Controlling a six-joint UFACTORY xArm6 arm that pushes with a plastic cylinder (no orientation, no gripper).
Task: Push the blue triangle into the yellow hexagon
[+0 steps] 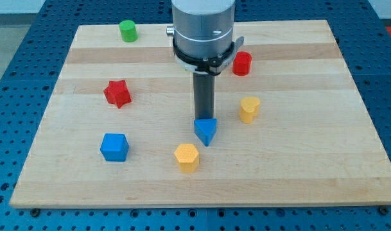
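The blue triangle (206, 131) lies near the middle of the wooden board. The yellow hexagon (187, 157) lies just below and to its left, a small gap between them. My tip (203, 120) stands right at the triangle's upper edge, touching or nearly touching it, on the side away from the hexagon. The dark rod rises from there to the grey arm body at the view's top.
A yellow block (249, 109) lies to the triangle's right. A blue cube (114, 147) is at the lower left, a red star (117, 94) at the left, a green cylinder (128, 30) at the top left, and a red block (242, 63) beside the arm. The board (311, 160) sits on a blue perforated table.
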